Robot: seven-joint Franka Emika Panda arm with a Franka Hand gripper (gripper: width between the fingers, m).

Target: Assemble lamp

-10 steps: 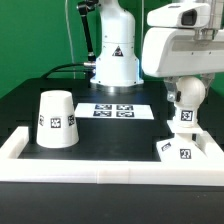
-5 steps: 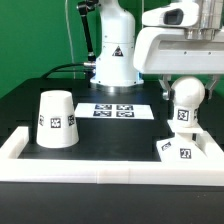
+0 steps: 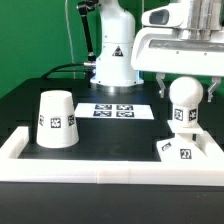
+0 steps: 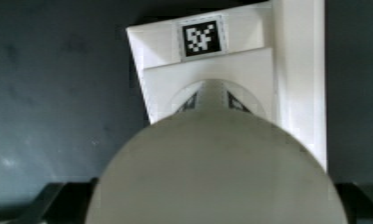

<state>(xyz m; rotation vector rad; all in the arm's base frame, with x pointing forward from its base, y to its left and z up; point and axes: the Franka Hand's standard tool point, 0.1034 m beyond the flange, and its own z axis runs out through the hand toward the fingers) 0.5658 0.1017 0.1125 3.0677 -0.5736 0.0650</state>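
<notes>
Jaws of the gripper [image 3: 187, 91] are closed on the square-tagged bulb [image 3: 184, 106].

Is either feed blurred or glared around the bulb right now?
Exterior view: the light is even with no glare and the picture is fairly sharp, though the white base blends into the white border wall in front of it. Wrist view: the bulb looms close, grey, shadowed and out of focus, while the tag beyond it is readable.

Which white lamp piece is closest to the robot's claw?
The round bulb, standing on the square base right under the gripper; the shade sits far off.
</notes>
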